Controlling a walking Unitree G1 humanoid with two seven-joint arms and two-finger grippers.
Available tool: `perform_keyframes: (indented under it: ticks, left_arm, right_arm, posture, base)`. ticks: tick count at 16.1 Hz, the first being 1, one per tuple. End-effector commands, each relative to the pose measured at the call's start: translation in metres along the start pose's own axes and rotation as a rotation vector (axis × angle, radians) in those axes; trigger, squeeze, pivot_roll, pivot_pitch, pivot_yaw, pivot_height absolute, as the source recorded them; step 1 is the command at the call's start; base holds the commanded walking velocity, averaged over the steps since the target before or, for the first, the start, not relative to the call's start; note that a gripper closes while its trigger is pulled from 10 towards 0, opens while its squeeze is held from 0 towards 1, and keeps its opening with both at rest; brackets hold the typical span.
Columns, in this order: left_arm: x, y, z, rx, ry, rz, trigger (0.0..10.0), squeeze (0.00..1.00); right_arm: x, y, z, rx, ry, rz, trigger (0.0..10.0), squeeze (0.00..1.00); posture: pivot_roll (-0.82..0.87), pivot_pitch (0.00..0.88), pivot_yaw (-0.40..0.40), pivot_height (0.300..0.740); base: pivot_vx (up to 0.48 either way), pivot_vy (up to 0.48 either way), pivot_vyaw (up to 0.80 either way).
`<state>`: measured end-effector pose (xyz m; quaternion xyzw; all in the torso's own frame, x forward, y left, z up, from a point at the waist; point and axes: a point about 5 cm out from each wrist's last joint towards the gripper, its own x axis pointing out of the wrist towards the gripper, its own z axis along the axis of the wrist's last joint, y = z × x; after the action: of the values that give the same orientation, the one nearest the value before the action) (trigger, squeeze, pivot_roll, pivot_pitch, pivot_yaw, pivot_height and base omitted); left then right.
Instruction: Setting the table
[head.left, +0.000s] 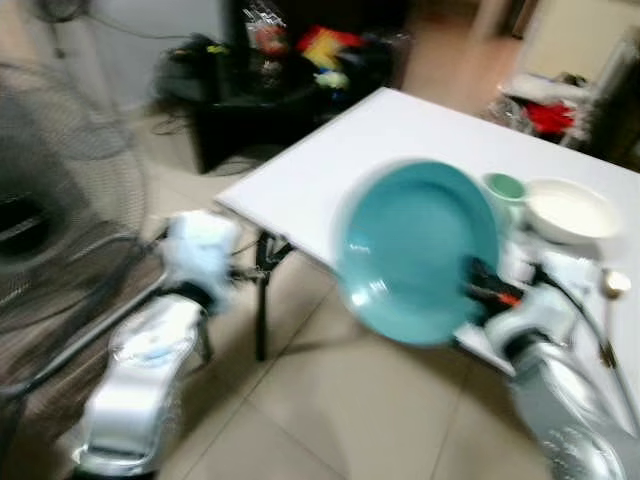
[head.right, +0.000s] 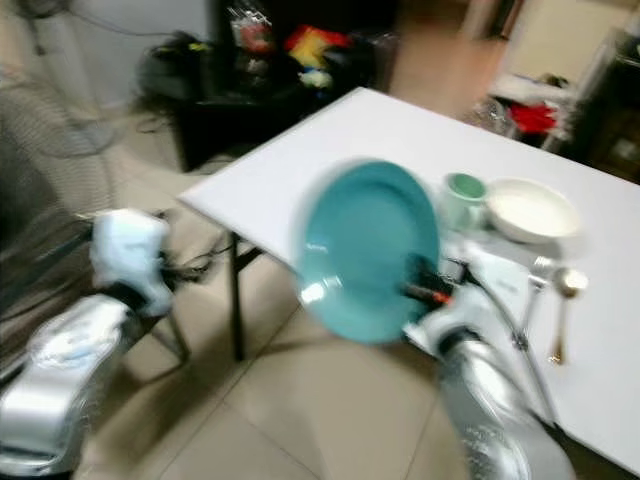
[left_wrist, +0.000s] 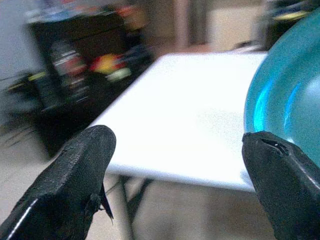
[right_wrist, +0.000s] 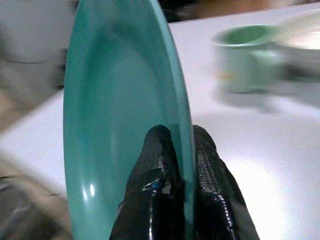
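the right pincer (right_wrist: 176, 150) is closed on the rim of the round teal plastic plate (head.left: 415, 250), one black finger on each face. the plate is held on edge, nearly upright and clear of the white rectangular counter (head.left: 330, 170), above the counter's near edge. the left pincer (left_wrist: 180, 165) is wide open and holds nothing; it hovers off the counter's near corner, pointing at the bare surface, with the plate's rim beside one fingertip.

on the counter beyond the plate stand a small pale green mug (head.right: 463, 197) and a white round bowl (head.right: 532, 212), close together. a metal fork (head.right: 533, 285) and a metal spoon (head.right: 566, 300) lie side by side nearer the robot.

judged step: carrying the plate to its place setting. procedure advice:
- keep the grip firm; a rim-only hold on a smooth plate may slip or let it swing.
- rotate the wrist to bring the plate level before lowering.
- aim for bare counter beside the fork, not touching the mug or bowl.
- set the far rim down first, then release.
- the eye views are blurred; allow the body to settle before placing.
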<state>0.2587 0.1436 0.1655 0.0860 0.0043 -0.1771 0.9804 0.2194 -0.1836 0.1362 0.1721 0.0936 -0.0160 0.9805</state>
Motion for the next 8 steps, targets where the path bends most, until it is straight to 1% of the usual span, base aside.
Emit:
perform_keyframes:
  ticks: [1, 4, 6, 8]
  left_arm:
    - [-0.0026, 0.01, -0.0005, 0.017, 0.006, 0.023, 10.0, 0.0]
    - [-0.0009, 0.0093, -0.0003, 0.025, 0.006, -0.002, 10.0, 0.0]
    - [-0.0003, 0.0084, 0.0001, 0.031, 0.004, -0.023, 10.0, 0.0]
    - [-0.0017, 0.0077, 0.0014, 0.022, -0.011, -0.052, 10.0, 0.0]
  right_arm:
    - [-0.0011, 0.0132, 0.0056, 0.018, -0.031, 0.063, 10.0, 0.0]
    - [-0.0023, 0.013, 0.0046, 0.017, -0.025, 0.065, 10.0, 0.0]
    - [-0.0023, 0.0144, 0.005, 0.043, -0.025, 0.077, 10.0, 0.0]
    - [-0.003, 0.0152, 0.0048, 0.064, -0.02, 0.083, 10.0, 0.0]
  posture:
    - [0.06, 0.0, -0.046, 0.74]
    - [0.05, 0.0, -0.037, 0.74]
    - [0.05, 0.0, -0.04, 0.74]
    - [0.05, 0.0, -0.042, 0.74]
  base:
    - [0.281, 0.0, -0.79]
    - [0.284, 0.0, -0.78]
    - [0.272, 0.0, 0.0]
    - [0.0, 0.0, 0.0]
